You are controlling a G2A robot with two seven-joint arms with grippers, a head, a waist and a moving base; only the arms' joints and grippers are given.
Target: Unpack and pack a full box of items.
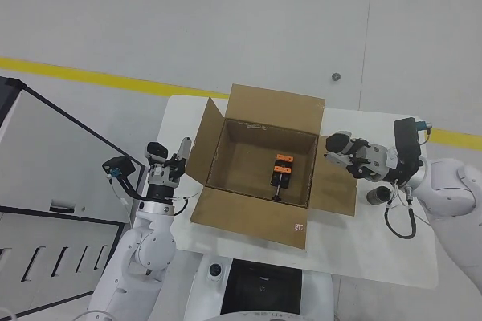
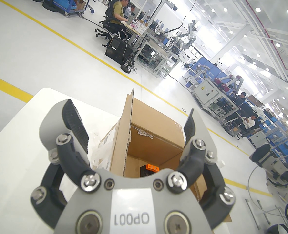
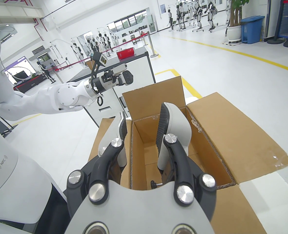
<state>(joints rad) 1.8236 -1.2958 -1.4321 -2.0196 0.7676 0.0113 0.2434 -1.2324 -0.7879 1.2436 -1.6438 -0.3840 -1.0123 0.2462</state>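
Brown cardboard box [image 1: 243,159], flaps open; orange-black item [image 1: 282,172] inside.

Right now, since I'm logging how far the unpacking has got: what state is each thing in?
box: open, all four flaps folded outward.
orange-and-black item: lying on the box floor, not held.
dark cylinder: out of the box, on the table by the right-hand flap.
left gripper: open, empty, beside the box's left flap.
right gripper: open, empty, at the box's right edge.
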